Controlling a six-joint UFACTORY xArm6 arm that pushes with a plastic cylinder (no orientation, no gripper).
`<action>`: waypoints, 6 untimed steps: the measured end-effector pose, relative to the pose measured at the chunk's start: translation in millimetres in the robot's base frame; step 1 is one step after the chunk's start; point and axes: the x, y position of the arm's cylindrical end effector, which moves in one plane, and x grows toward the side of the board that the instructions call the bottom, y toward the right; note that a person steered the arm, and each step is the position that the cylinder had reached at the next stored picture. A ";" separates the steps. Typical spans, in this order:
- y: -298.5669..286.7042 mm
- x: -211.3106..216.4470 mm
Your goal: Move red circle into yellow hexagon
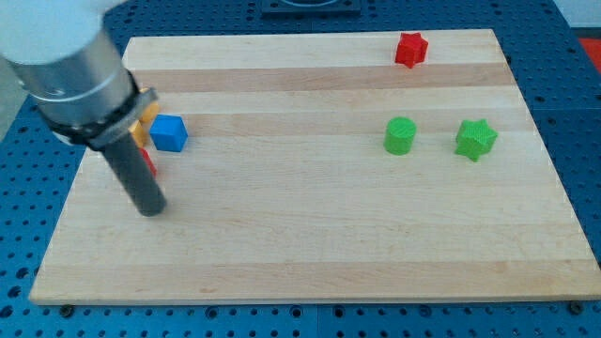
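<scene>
tip [151, 208] seen just below red block [148, 161] | yellow blocks [144, 127] largely hidden by rod | no jaws fitted | containers: none seen

1. The wooden board [310, 244] carries seven blocks: four crowd the view's left, three sit well apart on the right.
2. My tip [150, 210] rests on the board at 6 o'clock from the left cluster.
3. The red block [150, 163] (mostly hidden by the rod, shape unclear) lies just at 12 o'clock from my tip.
4. The yellow blocks [144, 130], also half hidden, sit at 12 o'clock from the red block.
5. The blue cube [169, 133] lies just at 3 o'clock from the yellow blocks.
6. The green cylinder [399, 135] stands far at 3 o'clock from the blue cube.
7. The green star [476, 139] is near, at 3 o'clock from the cylinder.
8. The red star [410, 49] sits at 12 o'clock from the cylinder, by the top edge.
</scene>
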 end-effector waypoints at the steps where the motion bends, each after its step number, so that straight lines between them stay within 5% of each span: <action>1: 11.1 -20.1; 6: -53.8 -37.0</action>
